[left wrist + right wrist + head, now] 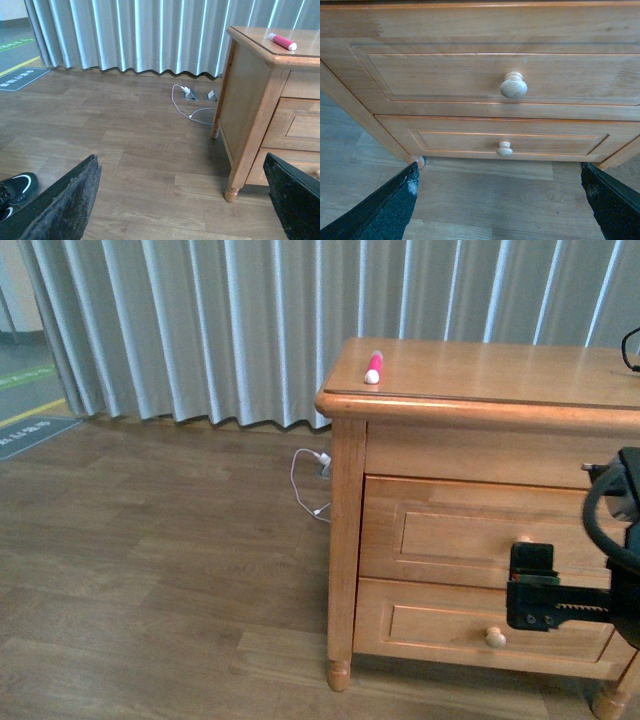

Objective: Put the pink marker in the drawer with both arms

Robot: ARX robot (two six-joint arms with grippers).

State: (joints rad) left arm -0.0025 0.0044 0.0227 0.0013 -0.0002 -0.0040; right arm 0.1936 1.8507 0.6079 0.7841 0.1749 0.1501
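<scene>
One pink marker (373,368) lies on the cabinet's surface (500,370), near its left edge. Two closed drawers, the drawer (445,75) above the lower drawer (460,142), carry one knob (513,85) each. The left tool (180,210) and right tool (500,215) both gape wide, empty. The floor sign (30,435) writing is unreadable. There is a grey curtain (250,320) and a wood floor (150,540).

**Shut drawer, fingers spread before it**

The drawer (445,75) is closed. Its recessed panel front fills most of the view, with a round pale upper knob (513,85) at its middle. Directly beneath is a second drawer front (450,142), also closed, with its own lower knob (504,148). A cabinet foot (418,161) stands on the wood floor (495,200). The right arm's two black fingers (390,207) are spread wide, clear of both knobs and holding nothing.
</scene>
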